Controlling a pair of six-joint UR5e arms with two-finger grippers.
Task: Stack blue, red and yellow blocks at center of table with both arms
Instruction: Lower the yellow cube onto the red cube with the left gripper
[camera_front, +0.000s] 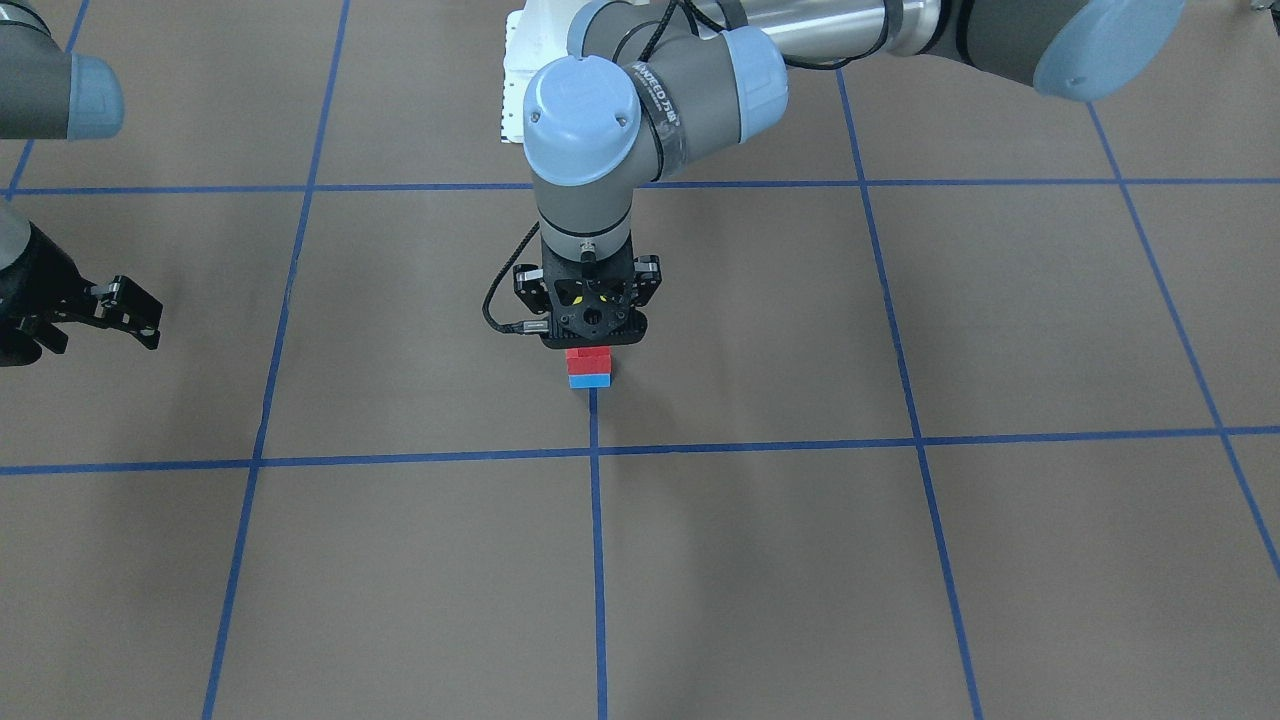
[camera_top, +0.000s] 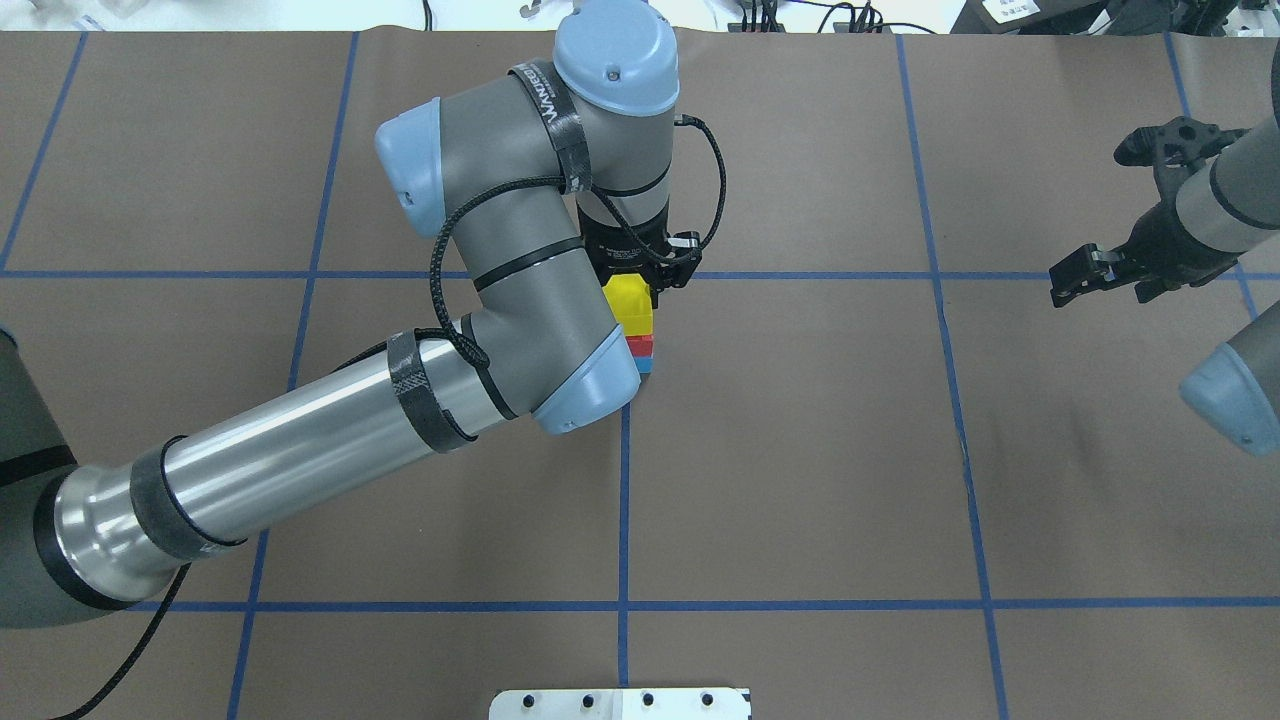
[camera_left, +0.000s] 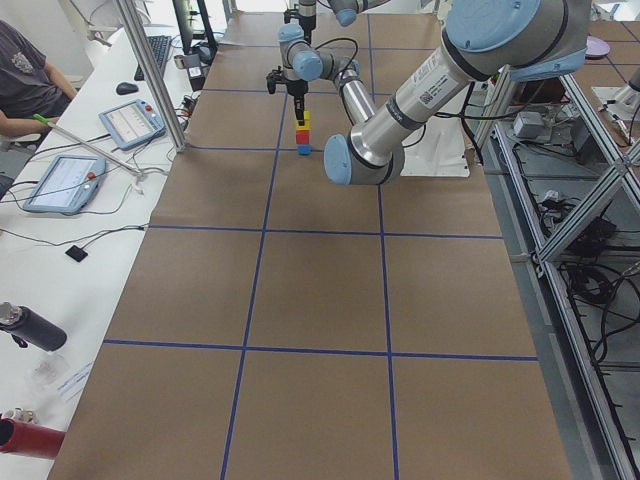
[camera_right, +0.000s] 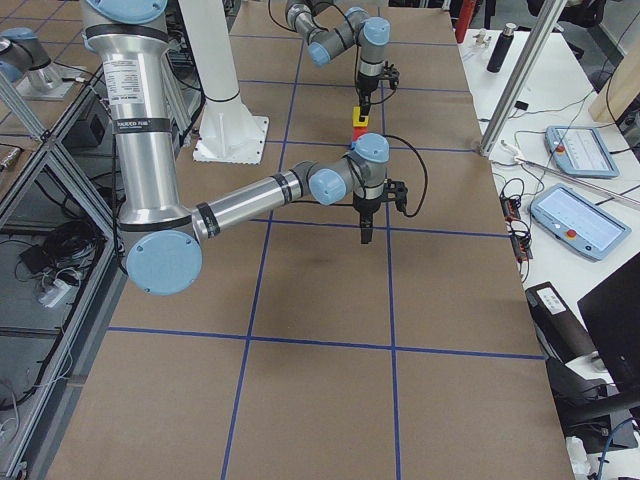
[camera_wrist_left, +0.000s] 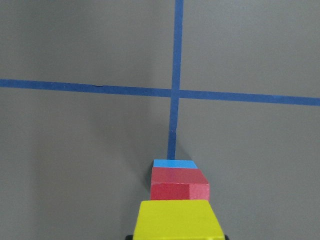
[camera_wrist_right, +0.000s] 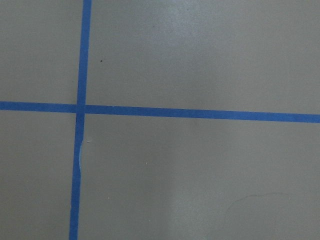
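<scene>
Two left fingers (camera_top: 672, 270) are clenched on the sides of the one yellow block (camera_top: 626, 303), holding it squarely over the one red block (camera_front: 588, 359), which lies on the one blue block (camera_front: 590, 380); whether yellow presses down on red cannot be told. That makes three blocks in a single column, one of each colour, standing on a blue tape line (camera_front: 598, 560) near the middle of the counter (camera_front: 780, 560). Out from there, the left arm (camera_top: 330, 430) reaches across with its wrist upright over the column. Well apart, toward the counter's end, the two right fingers (camera_top: 1075, 272) hang spread and grasp nothing, above brown paper where two crossing tape strips (camera_wrist_right: 200, 113) show in the right wrist view
</scene>
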